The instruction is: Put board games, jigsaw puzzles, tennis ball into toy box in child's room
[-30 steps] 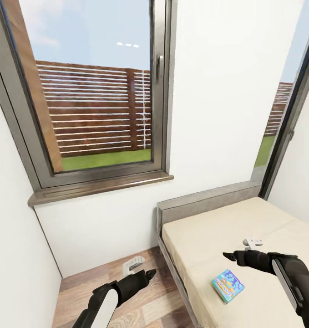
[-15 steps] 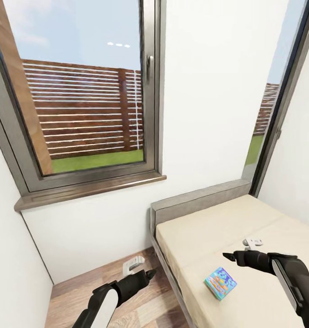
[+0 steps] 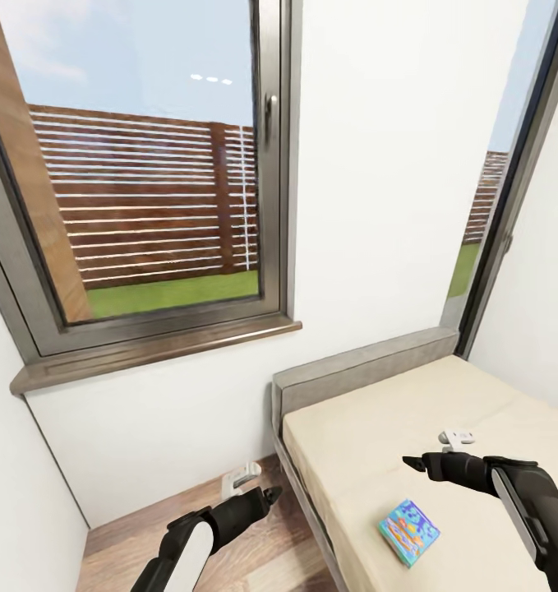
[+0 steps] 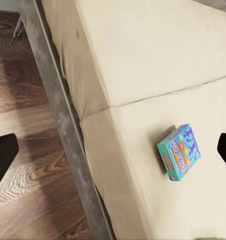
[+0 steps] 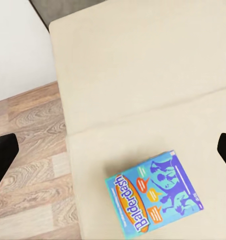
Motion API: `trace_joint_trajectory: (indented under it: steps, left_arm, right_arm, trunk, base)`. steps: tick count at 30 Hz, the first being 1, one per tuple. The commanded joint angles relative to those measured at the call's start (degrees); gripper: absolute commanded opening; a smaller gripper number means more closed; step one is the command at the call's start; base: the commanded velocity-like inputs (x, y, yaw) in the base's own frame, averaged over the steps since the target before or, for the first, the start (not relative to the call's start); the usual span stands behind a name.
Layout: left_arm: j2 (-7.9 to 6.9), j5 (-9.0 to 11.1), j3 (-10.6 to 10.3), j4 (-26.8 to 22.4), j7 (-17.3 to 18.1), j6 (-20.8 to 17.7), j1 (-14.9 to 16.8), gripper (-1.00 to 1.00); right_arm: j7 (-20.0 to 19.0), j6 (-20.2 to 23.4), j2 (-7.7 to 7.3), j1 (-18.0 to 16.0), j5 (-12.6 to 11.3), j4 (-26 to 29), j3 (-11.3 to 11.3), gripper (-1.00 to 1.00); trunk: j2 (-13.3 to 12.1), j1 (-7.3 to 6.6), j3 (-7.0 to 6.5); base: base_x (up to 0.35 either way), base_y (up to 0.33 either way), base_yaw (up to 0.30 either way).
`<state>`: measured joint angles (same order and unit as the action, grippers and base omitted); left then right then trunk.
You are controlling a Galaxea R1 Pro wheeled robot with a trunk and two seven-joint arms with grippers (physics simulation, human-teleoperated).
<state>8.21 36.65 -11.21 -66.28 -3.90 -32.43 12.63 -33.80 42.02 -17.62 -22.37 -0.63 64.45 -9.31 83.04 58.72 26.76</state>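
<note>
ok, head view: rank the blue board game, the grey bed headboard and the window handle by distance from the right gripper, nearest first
1. Blue board game: flat on the mattress, just below and in front of the right gripper.
2. Grey bed headboard: at the bed's far end against the white wall, beyond the gripper.
3. Window handle: high on the window frame, up and to the left, clearly farthest.
</note>
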Motion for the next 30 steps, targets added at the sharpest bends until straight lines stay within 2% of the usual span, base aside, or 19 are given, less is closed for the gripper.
trace_joint_trajectory:
  steps: [1,22,30]
  left_arm:
    - [-0.01,0.59,-0.01,-0.07,-0.41,-0.21,0.03,1.0]
    - [0.0,0.62,0.05,-0.07,-0.41,-0.22,0.03,1.0]
    - [0.03,0.68,0.11,-0.07,-0.46,-0.3,0.03,1.0]
  right_arm:
    - [-0.22,0.34,0.0,-0.04,-0.06,0.03,-0.09,1.0]
    - [-0.07,0.38,0.07,-0.12,0.1,-0.03,-0.1,1.0]
    - [-0.05,0.41,0.11,-0.12,0.15,-0.03,-0.1,1.0]
  trunk:
    - [0.04,0.01,0.07]
    - [0.04,0.01,0.06]
    - [0.04,0.01,0.06]
  base:
    - [0.061,0.013,-0.004]
    - [0.017,0.005,-0.001]
    - [-0.019,0.114,0.0]
